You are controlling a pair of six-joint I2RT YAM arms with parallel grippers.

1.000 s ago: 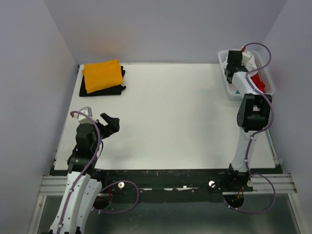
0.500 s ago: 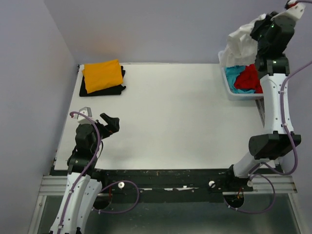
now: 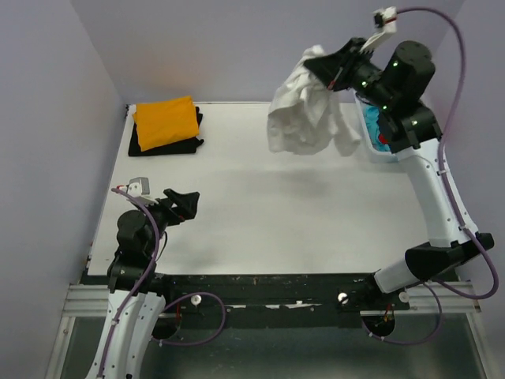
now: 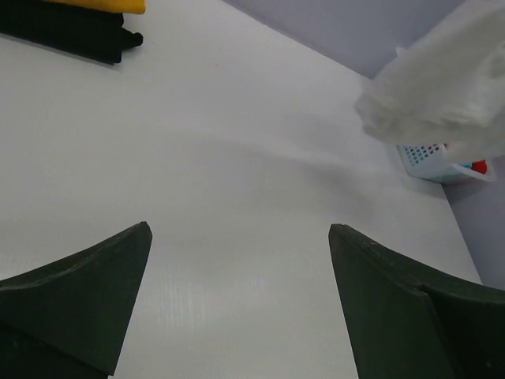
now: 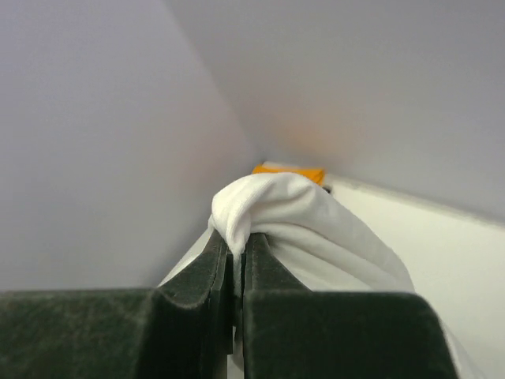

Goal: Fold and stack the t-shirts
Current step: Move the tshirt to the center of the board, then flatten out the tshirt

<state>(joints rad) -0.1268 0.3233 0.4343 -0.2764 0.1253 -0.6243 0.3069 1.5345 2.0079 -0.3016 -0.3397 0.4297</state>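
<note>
R pincer (image 3: 325, 69) pinching white t-shirt (image 3: 304, 118) | shirt hangs below it, long axis vert, in air over far-right surface (image 3: 260, 205) | L pincer (image 3: 181, 204) spread, near-left, well apart | R arm nearer; drop spot down-left (est)

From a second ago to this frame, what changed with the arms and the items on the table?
The right end effector, which was down in the basket, came up shut on the white t-shirt and swung left. The shirt now hangs bunched above the far right of the table. The left end effector, open, barely shifted. The orange t-shirt on the black t-shirt stayed put.
</note>
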